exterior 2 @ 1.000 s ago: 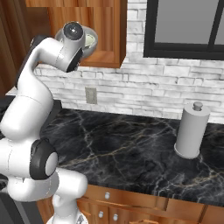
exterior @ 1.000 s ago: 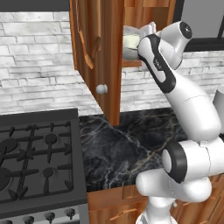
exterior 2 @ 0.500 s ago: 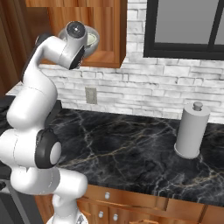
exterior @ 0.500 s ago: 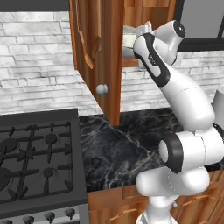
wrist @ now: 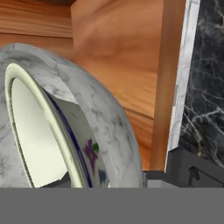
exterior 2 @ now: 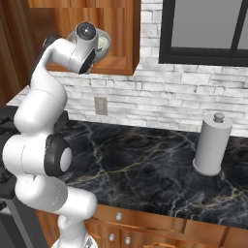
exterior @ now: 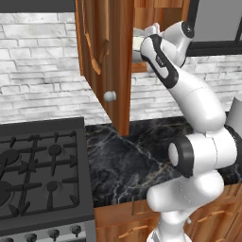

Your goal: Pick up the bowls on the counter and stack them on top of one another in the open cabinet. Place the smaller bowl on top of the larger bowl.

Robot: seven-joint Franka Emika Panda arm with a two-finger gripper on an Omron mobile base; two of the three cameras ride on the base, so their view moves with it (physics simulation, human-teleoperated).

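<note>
In the left base view, a black gas stove (exterior: 40, 170) fills the lower left, its grates bare and its knobs along the front edge. Just right of it lies the black marble tabletop (exterior: 125, 160), veined in white and tan. Above that stands the cabinet (exterior: 163, 12) with its open door (exterior: 106, 61), edge-on toward the camera, its round silver knob (exterior: 109, 96) sticking out. The door stands between the stove side and the cabinet opening, and the white arm (exterior: 189, 94) reaches up past its right edge.

At the arm's end, the tool (exterior: 142, 45) is at the cabinet's shelf level; its fingertips are hidden behind the wrist and bowls, so I cannot tell how the jaws stand or whether they pinch anything.

In the hand view, the larger bowl (wrist: 103, 109), speckled grey-white, fills the left, and the smaller bowl (wrist: 30, 131), cream inside, sits nested within it; a small flower pattern in purple, green and blue shows on its outer wall. Behind them is the cabinet's wooden interior.

In the right base view, both bowls show as a pale rim beside the wrist at the cabinet's lower edge. A wall outlet (exterior 2: 100, 105) sits on the white brick backsplash (exterior 2: 160, 97), a dark-framed window (exterior 2: 203, 29) is farther right, and a grey paper-towel holder (exterior 2: 212, 144) stands on the tabletop. No writing is readable.
</note>
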